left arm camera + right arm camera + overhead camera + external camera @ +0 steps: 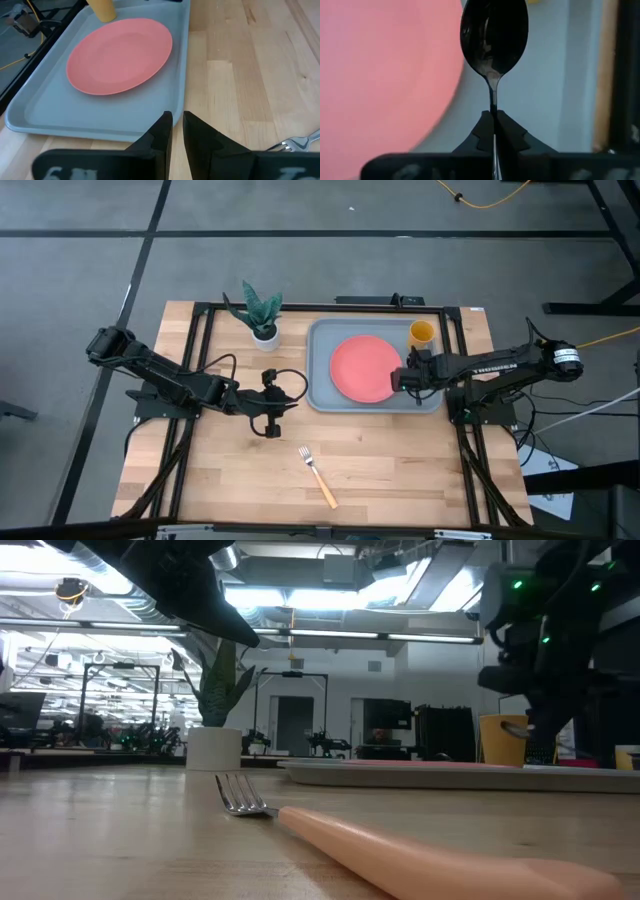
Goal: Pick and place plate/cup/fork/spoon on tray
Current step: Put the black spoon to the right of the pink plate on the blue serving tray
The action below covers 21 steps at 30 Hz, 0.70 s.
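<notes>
Right gripper (494,116) pinches spoon (494,35) handle, bowl pointing straight ahead.

We see bare wood across the table's (400,470) lower half, broken only by the fork (317,474) at lower centre. Upper centre is crowded — the plant pot (265,333), then the tray (322,395) carrying the plate (364,367) and cup (421,333).

The fork (380,845) lies nearest on the wooden table (110,830), tray (450,776) behind.
</notes>
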Available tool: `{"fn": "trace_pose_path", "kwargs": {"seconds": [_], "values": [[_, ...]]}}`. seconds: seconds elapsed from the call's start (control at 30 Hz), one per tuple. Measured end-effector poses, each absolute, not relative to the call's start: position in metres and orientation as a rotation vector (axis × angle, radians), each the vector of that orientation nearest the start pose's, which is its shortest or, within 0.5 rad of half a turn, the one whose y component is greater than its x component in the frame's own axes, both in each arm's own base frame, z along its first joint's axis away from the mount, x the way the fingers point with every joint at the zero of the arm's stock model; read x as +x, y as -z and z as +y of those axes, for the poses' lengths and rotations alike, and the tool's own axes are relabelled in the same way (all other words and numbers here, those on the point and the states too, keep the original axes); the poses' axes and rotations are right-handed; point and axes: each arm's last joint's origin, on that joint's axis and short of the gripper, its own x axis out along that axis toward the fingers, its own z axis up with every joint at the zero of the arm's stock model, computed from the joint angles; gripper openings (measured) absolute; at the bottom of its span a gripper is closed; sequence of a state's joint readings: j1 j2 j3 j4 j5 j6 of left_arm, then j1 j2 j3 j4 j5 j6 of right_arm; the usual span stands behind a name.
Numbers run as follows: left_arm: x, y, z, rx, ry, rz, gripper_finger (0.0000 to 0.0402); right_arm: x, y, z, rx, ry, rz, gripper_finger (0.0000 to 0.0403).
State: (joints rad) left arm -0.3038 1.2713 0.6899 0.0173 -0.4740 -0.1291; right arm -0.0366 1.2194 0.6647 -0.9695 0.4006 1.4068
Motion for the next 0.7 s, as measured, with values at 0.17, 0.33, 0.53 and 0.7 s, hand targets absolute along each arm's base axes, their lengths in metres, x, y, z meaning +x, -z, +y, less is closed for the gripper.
{"fn": "trace_pose_path", "kwargs": {"seconds": [0.17, 0.33, 0.53, 0.7], "values": [[0.251, -0.221, -0.065, 0.087, -0.199, 0.509, 0.0039, 0.168, -0.171, -0.032, 0.840, 1.308, 0.991, 0.0002], [0.251, -0.221, -0.065, 0.087, -0.199, 0.509, 0.0039, 0.164, -0.156, -0.036, 0.888, 1.302, 0.988, 0.0002], [0.251, -0.221, -0.065, 0.086, -0.199, 0.508, 0.0039, 0.161, -0.147, -0.041, 0.892, 1.297, 0.959, 0.0006], [0.251, -0.221, -0.065, 0.086, -0.199, 0.508, 0.0039, 0.156, -0.142, -0.044, 0.884, 1.318, 0.974, 0.0018]]}}
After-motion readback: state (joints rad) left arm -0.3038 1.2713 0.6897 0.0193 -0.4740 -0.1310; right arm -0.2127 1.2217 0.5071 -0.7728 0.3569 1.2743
